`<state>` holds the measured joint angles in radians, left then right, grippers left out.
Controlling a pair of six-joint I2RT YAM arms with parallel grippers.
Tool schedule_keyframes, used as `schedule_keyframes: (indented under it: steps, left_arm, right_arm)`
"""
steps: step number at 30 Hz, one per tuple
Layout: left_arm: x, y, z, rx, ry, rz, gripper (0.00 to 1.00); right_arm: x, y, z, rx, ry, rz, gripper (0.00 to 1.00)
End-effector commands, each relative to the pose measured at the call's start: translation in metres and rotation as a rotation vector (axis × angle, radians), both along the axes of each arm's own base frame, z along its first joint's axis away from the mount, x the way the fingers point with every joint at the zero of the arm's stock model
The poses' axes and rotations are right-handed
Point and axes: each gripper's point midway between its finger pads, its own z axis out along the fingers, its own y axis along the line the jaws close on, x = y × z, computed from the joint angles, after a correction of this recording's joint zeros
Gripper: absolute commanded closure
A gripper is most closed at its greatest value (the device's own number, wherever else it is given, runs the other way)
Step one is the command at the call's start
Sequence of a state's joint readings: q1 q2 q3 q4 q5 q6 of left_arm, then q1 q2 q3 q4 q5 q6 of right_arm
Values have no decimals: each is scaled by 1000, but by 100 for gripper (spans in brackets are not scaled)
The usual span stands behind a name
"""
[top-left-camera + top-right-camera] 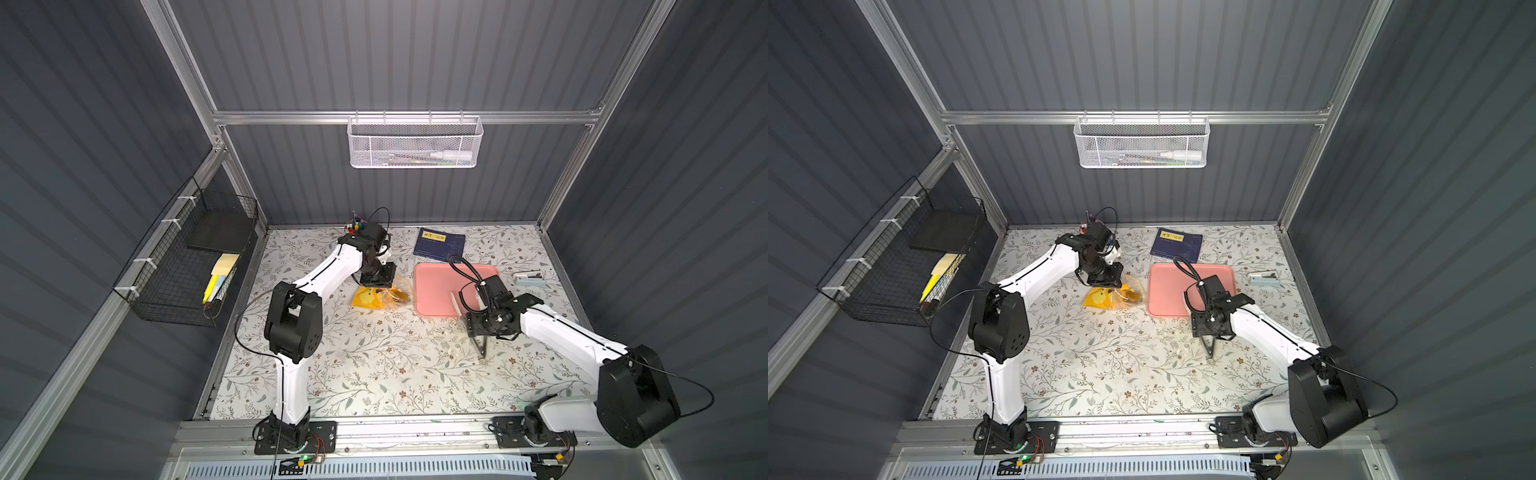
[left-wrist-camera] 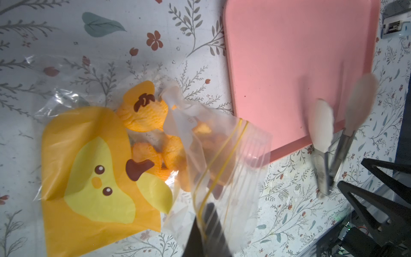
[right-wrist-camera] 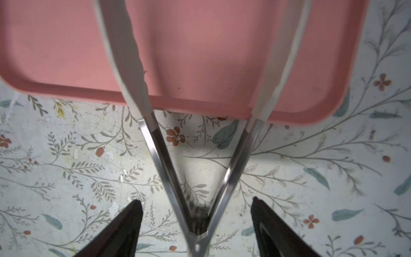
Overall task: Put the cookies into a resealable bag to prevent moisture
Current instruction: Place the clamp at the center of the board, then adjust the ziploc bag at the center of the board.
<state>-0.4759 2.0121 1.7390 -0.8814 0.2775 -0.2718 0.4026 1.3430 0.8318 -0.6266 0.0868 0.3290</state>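
The resealable bag (image 2: 224,142) lies on the floral table left of the pink tray, in both top views (image 1: 380,297) (image 1: 1113,297). Several orange cookies (image 2: 144,115) show through its clear plastic, beside the yellow-orange print patch. My left gripper (image 2: 208,224) is shut on the bag's zip edge and holds that edge up; from above it stands over the bag (image 1: 376,286). My right gripper (image 3: 195,200) is open. Metal tongs (image 3: 155,144) lie spread in a V between its fingers, and neither finger touches them. The tongs' white tips reach over the tray's near rim (image 1: 455,303).
The pink tray (image 1: 436,286) (image 3: 200,44) holds nothing but crumbs. Behind it lies a dark blue book (image 1: 439,243), and right of the tray a small stapler-like item (image 1: 528,277). A pen holder (image 1: 355,226) stands behind the left arm. A black wire basket (image 1: 187,266) hangs on the left wall.
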Motion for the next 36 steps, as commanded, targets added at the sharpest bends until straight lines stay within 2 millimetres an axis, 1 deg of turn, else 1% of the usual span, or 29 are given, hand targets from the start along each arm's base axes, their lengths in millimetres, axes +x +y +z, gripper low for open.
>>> schedule_keyframes:
  steps: [1, 2, 4, 6, 9, 12, 14, 17, 20, 23, 26, 27, 28, 30, 31, 33, 35, 36]
  left_arm:
    - [-2, 3, 14, -24, -23, -14, 100]
    - [-2, 2, 15, -28, -23, -17, 100]
    - [-2, 0, 18, -40, -28, -24, 100]
    - [-2, -2, 20, -53, -31, -29, 100]
    - [-7, -7, 27, -94, -31, -49, 100]
    - [-9, -7, 30, -99, -39, -56, 100]
    - [-10, -6, 31, -95, -37, -61, 100]
    - [-11, -5, 30, -91, -34, -64, 100]
    - [-13, -5, 32, -94, -34, -69, 100]
    - [-15, -6, 33, -102, -33, -80, 100]
    - [-17, -7, 34, -108, -33, -95, 100]
    - [-17, -7, 35, -110, -37, -99, 100]
    - [-18, -7, 36, -112, -37, -101, 100]
    - [-19, -10, 39, -130, -40, -114, 100]
    - [-19, -11, 41, -141, -44, -120, 100]
    - [-19, -14, 45, -158, -58, -133, 100]
    - [-19, -14, 48, -170, -71, -145, 100]
    - [-19, -15, 49, -174, -74, -152, 100]
  right_arm:
    - [15, 11, 36, 49, -80, 12, 8]
    - [18, 23, 45, 96, -88, 57, 1]
    - [22, 54, 59, 204, -94, 162, 1]
    - [27, 89, 64, 316, -101, 238, 2]
    - [41, 137, 61, 489, -95, 288, 9]
    - [63, 168, 49, 563, -99, 280, 14]
    - [76, 184, 40, 595, -97, 270, 18]
    - [99, 198, 30, 626, -104, 228, 24]
    - [117, 204, 23, 632, -130, 186, 29]
    - [130, 210, 19, 650, -145, 165, 33]
    - [139, 218, 10, 666, -129, 155, 42]
    - [142, 220, 5, 666, -121, 145, 51]
    - [143, 220, 0, 664, -112, 133, 58]
    - [147, 222, -5, 674, -95, 103, 70]
    - [147, 223, -5, 683, -90, 94, 74]
    - [146, 224, 2, 710, -90, 71, 86]
    - [144, 220, 12, 732, -101, 41, 99]
    - [141, 219, 19, 747, -105, 25, 100]
